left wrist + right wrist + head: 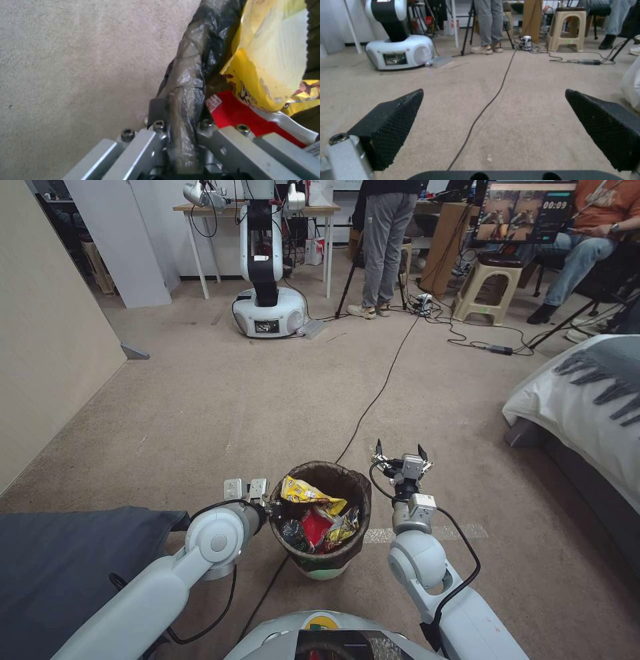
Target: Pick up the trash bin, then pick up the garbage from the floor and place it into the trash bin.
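— Looking past the bin, how much open room is there?

— Plenty. Bare beige carpet [267, 393] runs far ahead to a white round-based robot [269, 311] by the far desk [257, 209]. A pale wall [47, 347] closes the left side, and a bed with white bedding [587, 407] lines the right edge.

— Where is the bin itself?

— The small round white plastic trash bin with a dark bag liner [321, 513] sits near, between the two arms. Inside lie a yellow snack wrapper [310, 493], a red wrapper [317, 527] and other litter.

— And the hands?

— The left hand [270, 507] is clenched on the bin's left rim [183, 100], fingers [156, 110] pinching the liner-covered edge. The right hand [400, 452] hovers just right of the bin, pointing far, its black textured fingers [393, 122] spread wide with nothing between them.

— Anything in the way?

— A thin black cable [380, 387] crosses the carpet from the far side, passing the bin. A dark grey cloth [60, 567] lies near left.
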Controlling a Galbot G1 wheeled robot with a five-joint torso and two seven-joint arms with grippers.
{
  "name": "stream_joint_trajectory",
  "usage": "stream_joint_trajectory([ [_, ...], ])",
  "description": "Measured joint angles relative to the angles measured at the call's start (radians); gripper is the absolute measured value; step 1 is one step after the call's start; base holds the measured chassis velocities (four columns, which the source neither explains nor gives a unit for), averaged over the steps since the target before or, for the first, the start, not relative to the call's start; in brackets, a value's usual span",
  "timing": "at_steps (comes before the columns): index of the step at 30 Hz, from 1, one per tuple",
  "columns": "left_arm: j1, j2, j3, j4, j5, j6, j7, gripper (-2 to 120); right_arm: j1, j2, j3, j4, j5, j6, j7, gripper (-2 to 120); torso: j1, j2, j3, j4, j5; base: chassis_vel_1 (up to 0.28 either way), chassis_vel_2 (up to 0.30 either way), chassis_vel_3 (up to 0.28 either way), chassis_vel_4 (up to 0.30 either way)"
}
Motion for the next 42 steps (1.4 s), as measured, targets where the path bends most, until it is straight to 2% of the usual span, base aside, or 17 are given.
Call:
stream_joint_trajectory([
  [16, -0.005, -0.016, 0.009, 0.043, 0.018, 0.008, 0.005, 0, 0.0, 0.007, -0.007, 0.001, -0.002, 0.004, -0.001, 100, 0.0, 0.0, 0.0, 0.0001, -0.0001, 0.0, 0.0, 0.0, 0.0],
  [20, -0.008, -0.019, 0.013, 0.048, 0.022, 0.011, 0.005, 19, -0.001, 0.005, -0.007, 0.0, -0.002, 0.006, -0.002, 100, 0.0, 0.0, 0.0, -0.0001, -0.0001, 0.0, 0.0, 0.0, 0.0],
  [23, -0.009, -0.019, 0.013, 0.048, 0.023, 0.012, 0.005, 23, -0.001, 0.006, -0.007, 0.0, -0.002, 0.006, -0.002, 100, 0.0, 0.0, 0.0, 0.0, -0.0001, 0.0, 0.0, 0.0, 0.0],
  [24, -0.01, -0.02, 0.013, 0.049, 0.024, 0.012, 0.006, 31, -0.001, 0.006, -0.007, 0.0, -0.002, 0.006, -0.002, 100, 0.0, 0.0, 0.0, 0.0, -0.0001, 0.0, 0.0, 0.0, 0.0],
  [25, -0.01, -0.02, 0.013, 0.049, 0.024, 0.012, 0.006, 31, -0.001, 0.006, -0.007, 0.0, -0.002, 0.006, -0.002, 100, 0.0, 0.0, 0.0, 0.0, -0.0001, 0.0, 0.0, 0.0, 0.0],
  [27, -0.01, -0.02, 0.013, 0.049, 0.024, 0.012, 0.006, 37, -0.001, 0.007, -0.007, 0.0, -0.002, 0.006, -0.002, 100, 0.0, 0.0, 0.0, 0.0, -0.0001, 0.0, 0.0, 0.0, 0.0],
  [28, -0.01, -0.02, 0.013, 0.049, 0.025, 0.012, 0.006, 45, -0.001, 0.007, -0.007, 0.0, -0.003, 0.006, -0.002, 100, 0.0, 0.0, 0.0, 0.0001, -0.0001, 0.0, 0.0, 0.0, 0.0],
  [29, -0.01, -0.02, 0.013, 0.049, 0.025, 0.012, 0.006, 45, -0.001, 0.007, -0.007, 0.0, -0.003, 0.006, -0.002, 100, 0.0, 0.0, 0.0, 0.0001, -0.0001, 0.0, 0.0, 0.0, 0.0],
  [32, -0.012, -0.02, 0.013, 0.05, 0.034, 0.012, 0.009, 62, -0.001, 0.012, -0.009, -0.001, -0.004, 0.006, -0.002, 100, 0.0, 0.0, 0.0, 0.0001, -0.0001, 0.0, 0.0, 0.0, 0.0],
  [36, -0.012, -0.02, 0.012, 0.05, 0.041, 0.012, 0.013, 69, -0.002, 0.014, -0.01, -0.001, -0.005, 0.006, -0.003, 100, 0.0, 0.0, 0.0, 0.0001, -0.0001, 0.0, 0.0, 0.0, 0.0],
  [38, -0.011, -0.02, 0.011, 0.05, 0.05, 0.011, 0.018, 85, -0.005, 0.016, -0.011, -0.002, -0.008, 0.007, -0.003, 100, 0.0, 0.0, 0.0, 0.0, -0.0001, 0.0, 0.0, 0.0, 0.0],
  [42, -0.01, -0.02, 0.008, 0.046, 0.055, 0.009, 0.021, 94, -0.007, 0.018, -0.011, -0.003, -0.01, 0.009, -0.003, 100, 0.0, 0.0, 0.0, 0.0, -0.0001, 0.0, 0.0, 0.0, 0.0],
])
